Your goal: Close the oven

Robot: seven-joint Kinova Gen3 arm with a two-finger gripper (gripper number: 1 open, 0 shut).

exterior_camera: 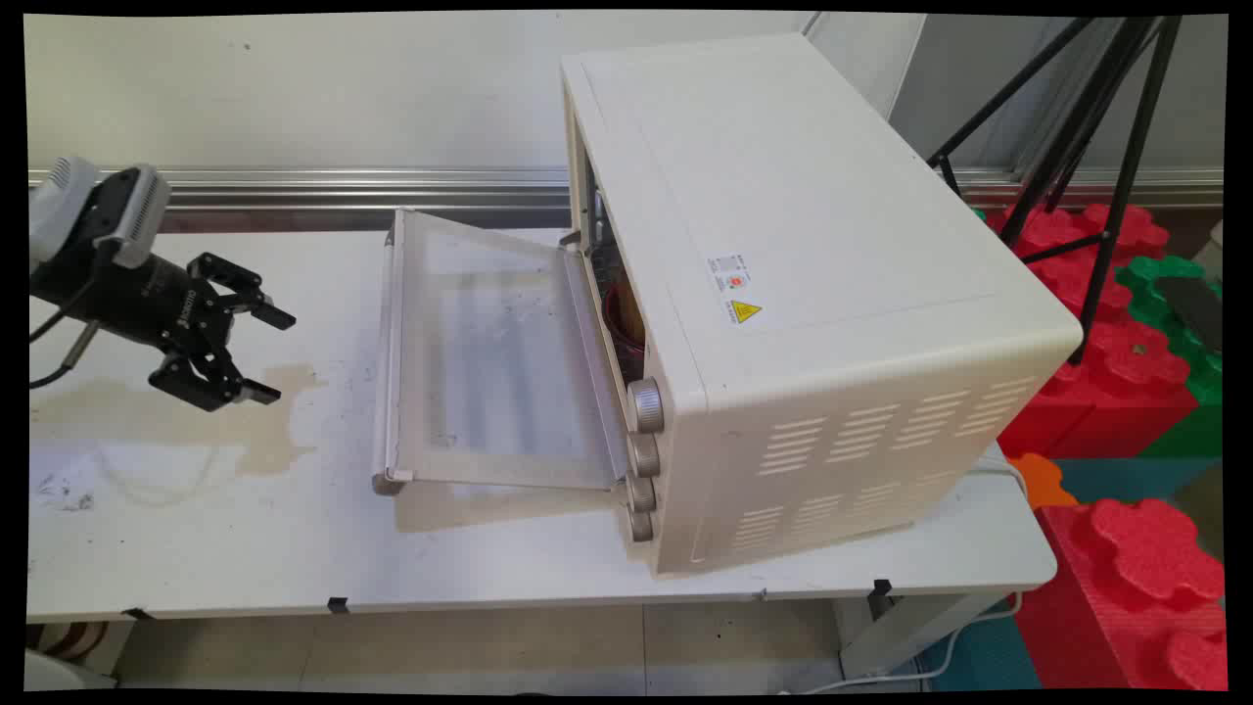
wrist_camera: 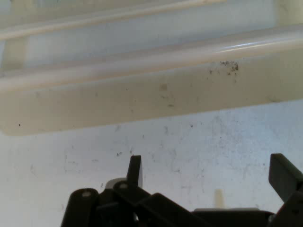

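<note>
At the left of the frame your gripper [exterior_camera: 266,355] hangs above the table [exterior_camera: 196,529], jaws spread wide and empty. Right of it lies the oven's [exterior_camera: 812,294] door [exterior_camera: 489,362], dropped open, handle [wrist_camera: 142,101] nearest.

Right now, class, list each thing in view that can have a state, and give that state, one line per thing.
gripper: open, holding nothing, above the table left of the oven door.
oven door: open, swung down, apart from the gripper.
oven: standing on the table, a red thing partly visible inside.
table: stained beneath the gripper.
</note>
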